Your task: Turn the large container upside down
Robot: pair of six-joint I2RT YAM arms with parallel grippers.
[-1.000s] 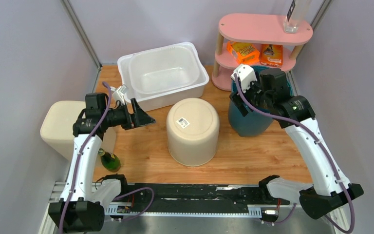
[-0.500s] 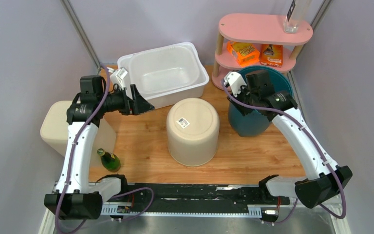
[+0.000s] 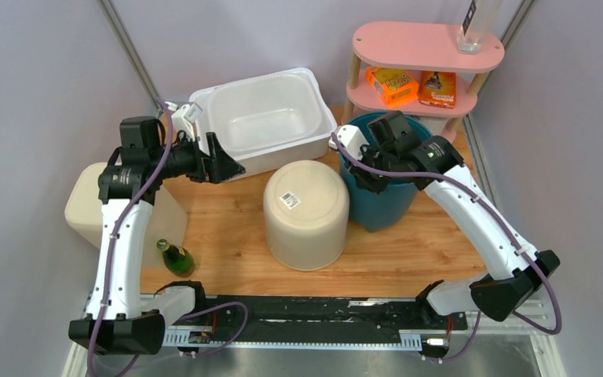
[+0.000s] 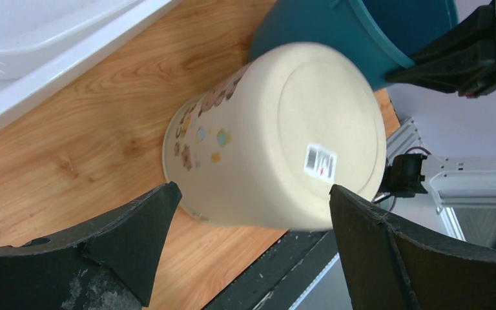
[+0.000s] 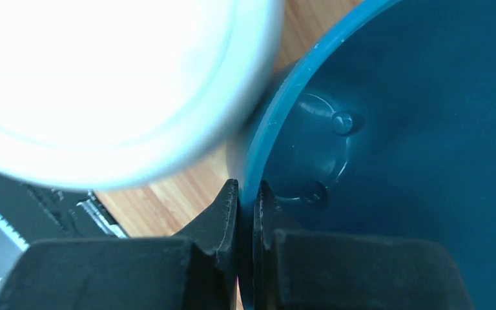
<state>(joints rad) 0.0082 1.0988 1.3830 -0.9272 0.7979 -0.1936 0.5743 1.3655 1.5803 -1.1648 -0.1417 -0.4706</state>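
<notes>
Rim of teal container (image 5: 420,97) clamped between right jaws; left jaws wide apart, facing beige pot (image 4: 278,129).

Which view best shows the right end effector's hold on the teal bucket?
Right wrist: right end effector shut on the teal bucket rim, a finger each side. Top external shows it small; left wrist, a partial side glimpse.

The desk (image 3: 408,251) is wood-grained with a satin finish. The teal bucket (image 3: 385,208) is smooth plastic with a soft sheen. The cream bucket (image 3: 306,224) is matt plastic bearing a paper label (image 3: 289,199). The white tub (image 3: 263,118) is glossy, semi-translucent plastic. The black fingers (image 4: 103,258) look matt and scuffed.
</notes>
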